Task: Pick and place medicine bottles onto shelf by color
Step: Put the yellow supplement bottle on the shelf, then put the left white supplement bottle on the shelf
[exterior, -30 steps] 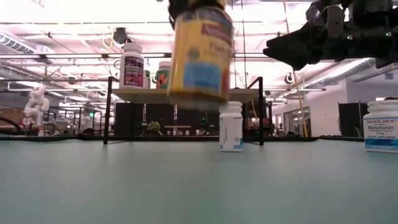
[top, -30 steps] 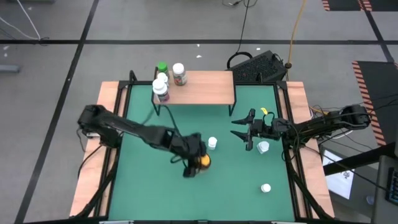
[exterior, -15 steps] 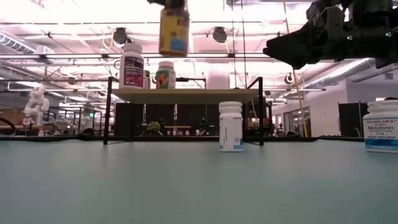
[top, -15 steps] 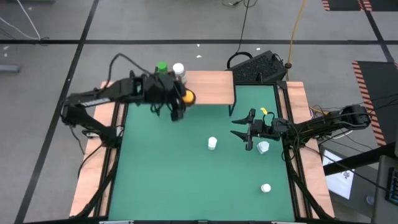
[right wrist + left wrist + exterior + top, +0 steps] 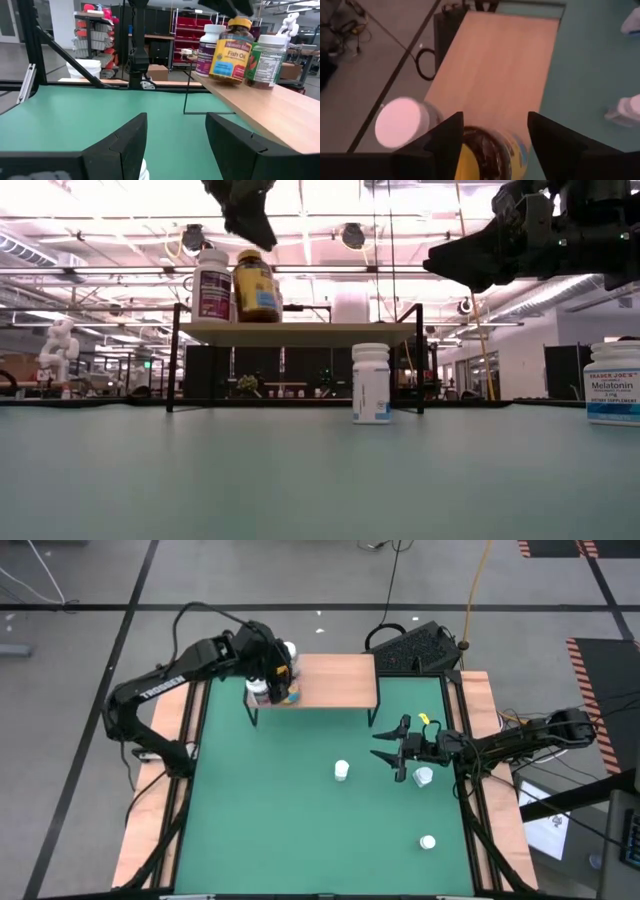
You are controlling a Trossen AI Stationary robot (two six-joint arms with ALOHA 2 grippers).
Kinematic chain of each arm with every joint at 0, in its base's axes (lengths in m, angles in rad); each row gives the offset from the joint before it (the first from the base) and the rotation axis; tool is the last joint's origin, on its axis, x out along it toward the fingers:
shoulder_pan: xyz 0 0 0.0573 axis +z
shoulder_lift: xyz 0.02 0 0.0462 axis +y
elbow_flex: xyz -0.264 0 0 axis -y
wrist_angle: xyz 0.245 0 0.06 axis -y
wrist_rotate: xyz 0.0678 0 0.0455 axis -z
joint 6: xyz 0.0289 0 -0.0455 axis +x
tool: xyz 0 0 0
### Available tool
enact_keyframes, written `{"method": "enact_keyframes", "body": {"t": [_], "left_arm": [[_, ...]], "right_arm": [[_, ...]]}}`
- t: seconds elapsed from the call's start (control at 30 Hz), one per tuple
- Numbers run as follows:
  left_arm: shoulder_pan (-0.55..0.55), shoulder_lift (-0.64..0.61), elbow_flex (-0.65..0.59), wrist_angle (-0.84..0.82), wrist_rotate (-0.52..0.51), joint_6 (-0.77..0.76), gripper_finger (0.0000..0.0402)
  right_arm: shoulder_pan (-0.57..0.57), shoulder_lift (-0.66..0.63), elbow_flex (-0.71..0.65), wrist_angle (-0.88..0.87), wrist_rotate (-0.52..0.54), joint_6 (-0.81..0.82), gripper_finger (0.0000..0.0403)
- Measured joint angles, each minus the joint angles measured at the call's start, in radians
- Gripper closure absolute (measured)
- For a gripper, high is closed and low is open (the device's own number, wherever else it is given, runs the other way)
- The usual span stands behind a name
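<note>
My left arm's stretched way out toward the far left of the table, wrist bent down, left gripper [image 5: 280, 678] pointing down with its fingers [image 5: 445, 145] parted a fair bit — I can't tell if they're pressing on anything. Right arm's just parked well above the right side — right gripper [image 5: 392, 757] facing inward, fingers [image 5: 127, 145] apart, nothing between them.
</note>
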Motion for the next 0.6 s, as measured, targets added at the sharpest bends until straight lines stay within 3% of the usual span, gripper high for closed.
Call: {"method": "enact_keyframes", "body": {"t": [0.3, 0.6], "left_arm": [[0.023, -0.002, -0.048, 0.061, 0.003, 0.012, 0.0254], [-0.021, -0.015, -0.048, 0.18, 0.003, 0.024, 0.0268]], "right_arm": [[0.0, 0.0, 0.0, 0.0, 0.0, 0.0, 0.0204], [0.0, 0.0, 0.0, 0.001, 0.004, -0.003, 0.0204]]}}
